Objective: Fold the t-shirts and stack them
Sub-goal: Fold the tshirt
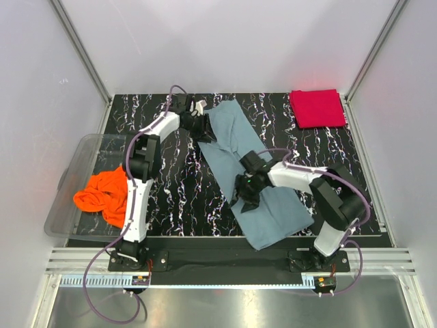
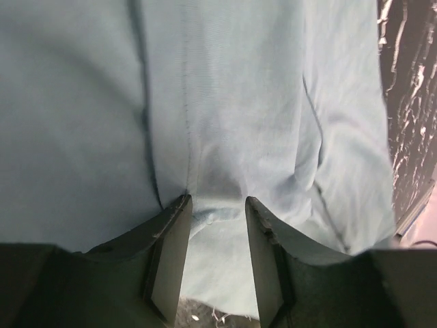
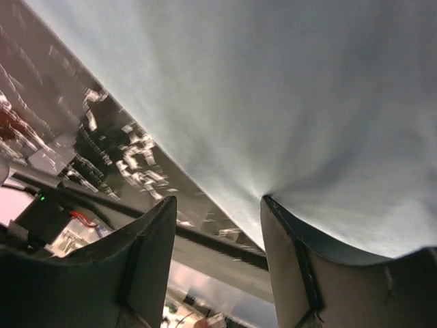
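Left gripper [image 2: 217, 201] and right gripper [image 3: 218, 199], both with jaws apart, rested on the grey-blue shirt [image 1: 232, 147] lying diagonally mid-frame on the bench [image 1: 177, 184]. Red shirt [image 1: 317, 108] lay folded upper right, orange shirt [image 1: 104, 195] bunched at the bin [image 1: 72, 171], left.

**Setting:** robotics laboratory, enclosed test cell.

**Evidence:**
- Plain white panel walls [image 1: 225, 41] on three sides, held in aluminium profile posts [image 1: 78, 48].
- One bench [image 1: 177, 191] with a black, white-veined marble-look top, filling the cell floor.
- Left arm [image 1: 140, 184] and right arm [image 1: 334, 205], white and black, bolted side by side at the near edge of the bench onto a grooved aluminium rail [image 1: 225, 256].
- Purple cables [image 1: 92, 287] loop from the arm bases and along the links.
- Clear plastic bin [image 1: 68, 198] at the left edge of the bench.
- No household furnishings; only work pieces are out: a grey-blue t-shirt [image 1: 232, 143], a red t-shirt [image 1: 316, 108] and an orange t-shirt [image 1: 106, 193].
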Tool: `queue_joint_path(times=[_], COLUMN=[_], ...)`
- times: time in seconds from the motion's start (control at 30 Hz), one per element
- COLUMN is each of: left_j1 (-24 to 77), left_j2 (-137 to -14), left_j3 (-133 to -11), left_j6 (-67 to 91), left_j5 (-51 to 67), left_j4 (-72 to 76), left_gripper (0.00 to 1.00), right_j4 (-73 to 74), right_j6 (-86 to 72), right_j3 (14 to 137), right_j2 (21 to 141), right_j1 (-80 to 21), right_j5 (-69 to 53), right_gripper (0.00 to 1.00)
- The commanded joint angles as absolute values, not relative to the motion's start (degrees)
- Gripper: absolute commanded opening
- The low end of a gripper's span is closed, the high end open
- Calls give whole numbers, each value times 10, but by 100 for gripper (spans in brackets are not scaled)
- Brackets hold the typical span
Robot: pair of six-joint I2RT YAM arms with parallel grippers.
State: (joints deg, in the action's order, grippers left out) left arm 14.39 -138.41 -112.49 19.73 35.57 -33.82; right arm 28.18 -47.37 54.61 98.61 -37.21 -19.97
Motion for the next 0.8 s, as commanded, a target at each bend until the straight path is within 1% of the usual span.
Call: queue_joint_path(times=[0.0, 0.17, 0.3, 0.47, 0.57, 0.63, 0.67, 0.73, 0.77], left_j1=[131, 117, 115, 102, 96, 96, 93, 90, 88], left_j2=[-1429, -1478, -1506, -1517, -1488, -1453, -1405, -1348, -1285], left_j3=[-1170, -1228, -1266, -1299, -1309, -1288, -1278, -1232, -1211], left_j6=[150, 156, 165, 171, 180, 178, 179, 196, 202], left_j5=[366, 409, 413, 417, 435, 426, 424, 421, 415], left_j4=[-343, -341, -331, -316, -316, -316, -316, -316, -316], left_gripper=[45, 46, 46, 48, 49, 51, 52, 52, 53], right_j4=[234, 222, 214, 206, 206, 207, 218, 245, 271], right_j6=[-587, -613, -627, -641, -642, -638, -627, -608, -591], right_j3=[580, 701, 774, 849, 849, 837, 820, 794, 753], right_j2=[1022, 1103, 1161, 1201, 1183, 1141, 1123, 1048, 1018], right_j1=[-442, -492, -500, -504, -504, -504, -504, -504, -502], right_j5=[-216, -221, -228, -261, -257, -258, -249, -232, -212], right_gripper=[60, 61, 61, 62, 62, 62, 62, 63, 64])
